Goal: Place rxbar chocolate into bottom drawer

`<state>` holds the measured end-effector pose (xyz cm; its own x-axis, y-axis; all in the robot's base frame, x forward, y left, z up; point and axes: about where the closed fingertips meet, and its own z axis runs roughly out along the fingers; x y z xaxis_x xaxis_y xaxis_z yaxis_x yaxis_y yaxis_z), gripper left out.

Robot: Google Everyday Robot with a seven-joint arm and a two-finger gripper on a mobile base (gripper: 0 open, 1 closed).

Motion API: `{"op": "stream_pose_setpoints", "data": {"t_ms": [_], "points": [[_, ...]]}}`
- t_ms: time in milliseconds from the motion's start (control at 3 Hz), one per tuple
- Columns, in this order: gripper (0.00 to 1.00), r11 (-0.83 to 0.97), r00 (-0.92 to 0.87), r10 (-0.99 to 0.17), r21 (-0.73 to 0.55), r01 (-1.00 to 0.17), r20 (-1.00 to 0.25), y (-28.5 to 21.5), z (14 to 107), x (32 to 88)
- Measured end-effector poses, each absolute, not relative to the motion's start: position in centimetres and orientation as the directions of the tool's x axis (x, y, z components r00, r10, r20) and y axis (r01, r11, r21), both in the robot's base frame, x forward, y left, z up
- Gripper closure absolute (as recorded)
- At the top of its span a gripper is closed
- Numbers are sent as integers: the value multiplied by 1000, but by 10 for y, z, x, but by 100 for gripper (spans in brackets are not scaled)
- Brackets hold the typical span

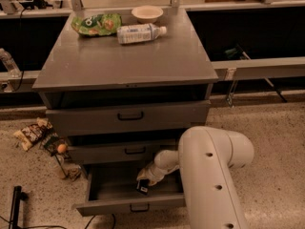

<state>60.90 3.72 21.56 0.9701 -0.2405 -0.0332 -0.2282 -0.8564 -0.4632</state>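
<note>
The bottom drawer (128, 205) of the grey cabinet is pulled open, with a small dark handle on its front. My gripper (144, 183) reaches down into it at the right side, at the end of my white arm (209, 175). It is shut on the rxbar chocolate (142, 188), a small black bar with a pale patch, held low inside the drawer close to its floor. Whether the bar touches the floor I cannot tell.
The two upper drawers (128, 116) are shut or nearly shut. On the cabinet top lie a green snack bag (96, 24), a white-labelled bottle (139, 33) and a small bowl (147, 13). Snack packets (33, 133) lie on the floor at the left.
</note>
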Motion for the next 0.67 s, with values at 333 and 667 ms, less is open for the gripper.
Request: {"op": "stream_pose_setpoints", "data": {"t_ms": [333, 667], "points": [[100, -866, 973, -229, -456, -206, -4, 40, 194, 618], [84, -879, 972, -232, -435, -195, 35, 43, 177, 626]]}}
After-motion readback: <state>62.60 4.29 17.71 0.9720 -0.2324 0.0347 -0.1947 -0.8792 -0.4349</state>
